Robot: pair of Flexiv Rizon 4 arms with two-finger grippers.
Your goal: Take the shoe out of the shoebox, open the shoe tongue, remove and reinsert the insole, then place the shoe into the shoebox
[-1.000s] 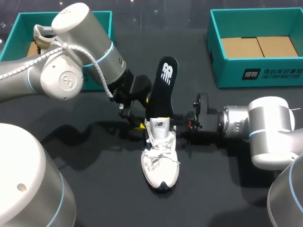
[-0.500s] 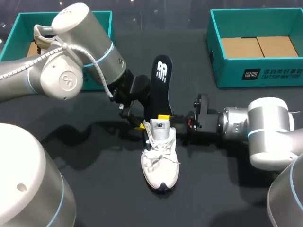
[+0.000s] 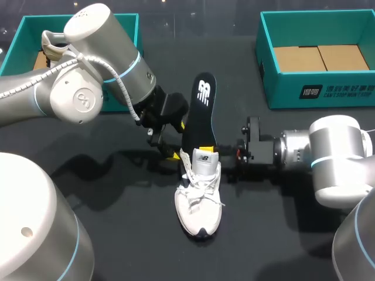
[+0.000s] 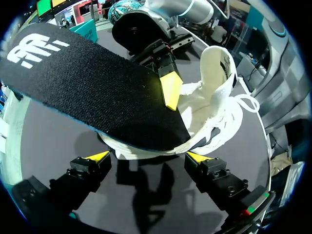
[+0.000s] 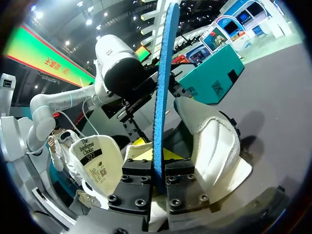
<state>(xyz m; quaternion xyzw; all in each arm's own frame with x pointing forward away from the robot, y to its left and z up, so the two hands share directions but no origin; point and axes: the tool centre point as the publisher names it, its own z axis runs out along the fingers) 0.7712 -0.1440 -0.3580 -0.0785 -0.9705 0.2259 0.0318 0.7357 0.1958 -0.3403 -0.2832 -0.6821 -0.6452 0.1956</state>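
A white shoe (image 3: 199, 202) lies mid-table with its toe toward the front edge. A black insole (image 3: 203, 111) stands up out of its heel opening. From the right, my right gripper (image 3: 205, 148) is shut on the insole's lower part. In the right wrist view the insole (image 5: 162, 87) shows edge-on, pinched in my right gripper (image 5: 158, 165), with the shoe (image 5: 217, 141) beside it and the tongue (image 5: 97, 163) on the other side. My left gripper (image 3: 174, 153) stands open at the heel. Its fingers (image 4: 100, 157) straddle the shoe (image 4: 217, 109) without touching, below the insole (image 4: 87, 83).
A teal shoebox (image 3: 287, 93) with a cardboard floor stands at the back right. A second teal box (image 3: 17, 35) sits at the back left, partly behind my left arm (image 3: 88, 76). Dark tabletop (image 3: 117, 234) lies in front of the shoe.
The right gripper has closed onto the insole and drawn back slightly to the right. The insole's top swayed left and back. The left arm stayed put.
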